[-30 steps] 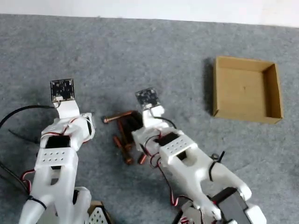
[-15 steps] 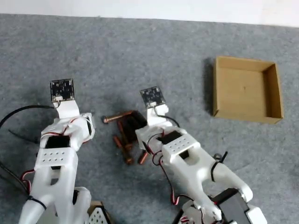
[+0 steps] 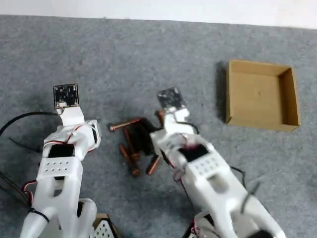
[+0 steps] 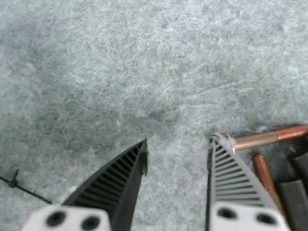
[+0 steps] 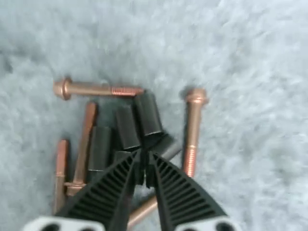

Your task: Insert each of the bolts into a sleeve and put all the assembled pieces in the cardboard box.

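Observation:
Several copper bolts and black sleeves lie in a heap (image 3: pixel 134 144) between the two arms. In the right wrist view one bolt (image 5: pixel 96 89) lies across the far side, another bolt (image 5: pixel 192 127) lies apart, and sleeves (image 5: pixel 126 127) are clustered in the middle. My right gripper (image 5: pixel 145 158) is over the sleeves with its tips together, touching none of them. My left gripper (image 4: pixel 178 144) is open just above bare carpet, one fingertip (image 4: pixel 219 144) beside the head of a bolt (image 4: pixel 267 138). The cardboard box (image 3: pixel 286 99) sits at the right.
Grey carpet (image 3: pixel 148 59) covers the table, with free room behind the heap and between it and the box. A black cable tie (image 4: pixel 21 187) lies near my left gripper. Cables trail at the left edge (image 3: pixel 15 121).
My right arm has risen and looks closer to the high camera. A bolt beside it has come into sight. The left arm has not moved.

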{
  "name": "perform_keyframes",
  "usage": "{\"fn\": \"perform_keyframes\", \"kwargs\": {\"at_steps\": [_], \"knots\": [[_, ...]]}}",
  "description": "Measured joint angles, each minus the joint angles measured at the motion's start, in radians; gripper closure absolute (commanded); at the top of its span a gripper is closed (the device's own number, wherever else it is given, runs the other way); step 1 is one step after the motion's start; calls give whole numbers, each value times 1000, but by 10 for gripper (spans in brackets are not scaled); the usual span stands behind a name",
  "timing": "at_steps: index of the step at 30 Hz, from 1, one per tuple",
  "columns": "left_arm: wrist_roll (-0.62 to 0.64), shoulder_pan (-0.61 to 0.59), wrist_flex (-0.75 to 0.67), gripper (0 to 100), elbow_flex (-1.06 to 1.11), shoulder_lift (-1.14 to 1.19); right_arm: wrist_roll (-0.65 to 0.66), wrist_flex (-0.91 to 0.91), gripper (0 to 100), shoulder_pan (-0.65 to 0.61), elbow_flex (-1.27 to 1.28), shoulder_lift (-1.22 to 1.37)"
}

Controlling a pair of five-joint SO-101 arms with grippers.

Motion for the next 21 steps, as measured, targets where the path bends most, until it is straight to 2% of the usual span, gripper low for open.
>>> {"fn": "perform_keyframes", "kwargs": {"at_steps": [6, 10, 13, 15, 18, 21], "knots": [[0, 0, 0, 801, 0, 0, 0, -23, 995, 51, 195, -341], [0, 0, 0, 801, 0, 0, 55, -26, 992, 55, 279, -462], [0, 0, 0, 801, 0, 0, 69, -26, 983, 55, 293, -474], [0, 0, 0, 801, 0, 0, 69, -25, 940, 55, 293, -453], [0, 0, -6, 801, 0, 0, 69, -14, 847, 44, 275, -359], [0, 0, -25, 801, 6, 0, 69, -12, 820, -5, 203, -221]]}}
